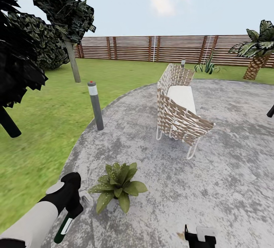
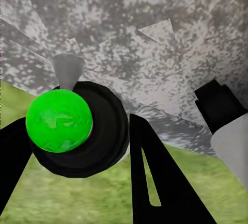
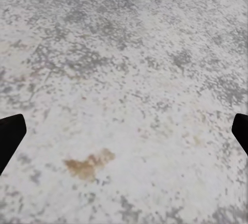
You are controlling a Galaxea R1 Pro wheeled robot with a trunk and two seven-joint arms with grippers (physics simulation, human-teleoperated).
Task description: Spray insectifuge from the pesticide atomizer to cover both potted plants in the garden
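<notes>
Head view | left gripper (image 1: 70,212) pinching pesticide atomizer (image 1: 64,229) beside potted plant (image 1: 118,189) | right gripper (image 3: 124,131) jaws spread

A round grey paved patio (image 1: 228,187), mottled pale and dark, is bordered on its left by green lawn (image 1: 34,126). On the paving, near its lower left edge, a potted plant (image 1: 118,187) with broad pointed green leaves is set. Further back, a woven wicker bench (image 1: 179,107) with a white seat cushion is stood on thin white legs, tilted. A grey bollard lamp (image 1: 95,105) is planted at the patio's rim where paving meets grass. In the right wrist view, a small brown stain (image 3: 88,164) is seen on the pale paving (image 3: 134,69)
</notes>
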